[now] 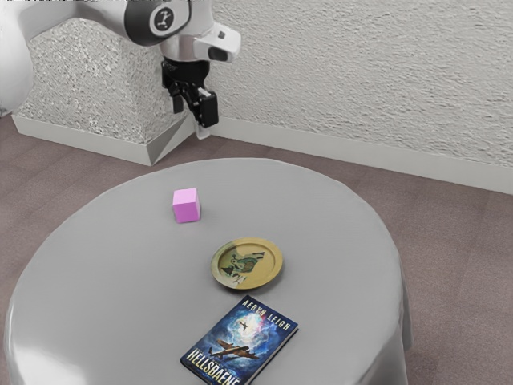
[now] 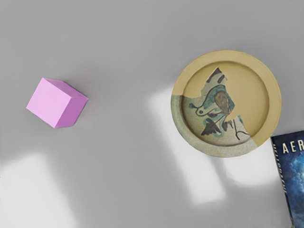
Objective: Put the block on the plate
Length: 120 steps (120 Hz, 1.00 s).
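Pink block (image 1: 186,206) stands on the table (image 1: 321,200), off the plate (image 1: 247,263)

You have your gripper (image 1: 192,120) raised well above the tabletop, pointing down, with its fingers (image 1: 208,111) spread wide and nothing held between them. In the exterior view you see it above the block, with the two well apart.

Your block rests on the grey-covered round table, toward the far side and toward the exterior view's left. The plate lies nearer and farther to the exterior view's right, with bare cloth between it and the block. You can make out its tan rim, a grey-green portion and a dark-and-green bird design, and nothing lies on it.

Nearer still, you see a blue book (image 1: 239,341) lying face up just beside the plate, with "AERYN LEIGH" across its cover. Your wrist view puts the plate between the block and the book, and bright patches of light fall on the cloth around them.
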Tool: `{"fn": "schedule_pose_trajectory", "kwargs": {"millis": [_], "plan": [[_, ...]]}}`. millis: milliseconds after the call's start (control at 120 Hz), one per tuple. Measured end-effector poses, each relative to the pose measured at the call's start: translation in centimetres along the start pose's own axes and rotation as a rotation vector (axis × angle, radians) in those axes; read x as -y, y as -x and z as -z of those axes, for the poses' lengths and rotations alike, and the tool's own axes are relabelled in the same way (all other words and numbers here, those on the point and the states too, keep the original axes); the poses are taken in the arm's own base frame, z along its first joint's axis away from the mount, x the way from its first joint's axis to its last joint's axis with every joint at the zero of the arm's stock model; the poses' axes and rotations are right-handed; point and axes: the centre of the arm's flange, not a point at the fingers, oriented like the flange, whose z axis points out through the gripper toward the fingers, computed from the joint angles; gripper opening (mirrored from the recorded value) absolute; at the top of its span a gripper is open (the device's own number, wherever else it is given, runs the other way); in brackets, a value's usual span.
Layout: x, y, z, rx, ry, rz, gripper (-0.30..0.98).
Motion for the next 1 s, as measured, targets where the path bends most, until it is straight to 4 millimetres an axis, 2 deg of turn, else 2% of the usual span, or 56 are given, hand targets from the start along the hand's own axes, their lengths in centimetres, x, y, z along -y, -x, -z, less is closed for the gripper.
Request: {"fn": "schedule_pose_trajectory", "kwargs": {"millis": [92,242,325,417,467,525,592,683,817,1000], "plan": [[1.3,-0.5,-2.1,0.030,0.000,0.001,0.69],[3.6,-1.8,-8.2,0.115,0.022,0.008,0.69],[6.2,-3.3,-13.4,0.157,0.051,0.037,0.69],[8.8,-5.6,-16.6,0.134,0.073,0.069,0.69],[10.7,-6.0,-18.8,0.120,0.109,0.103,0.69],[13.1,-5.8,-22.2,0.115,0.175,0.162,0.69],[14.4,-5.6,-25.4,0.116,0.240,0.211,0.69],[14.7,-6.2,-28.2,0.089,0.304,0.245,0.69],[17.1,-6.7,-30.6,0.019,0.314,0.327,0.69],[20.2,-5.5,-35.2,-0.009,0.343,0.460,0.69]]}}
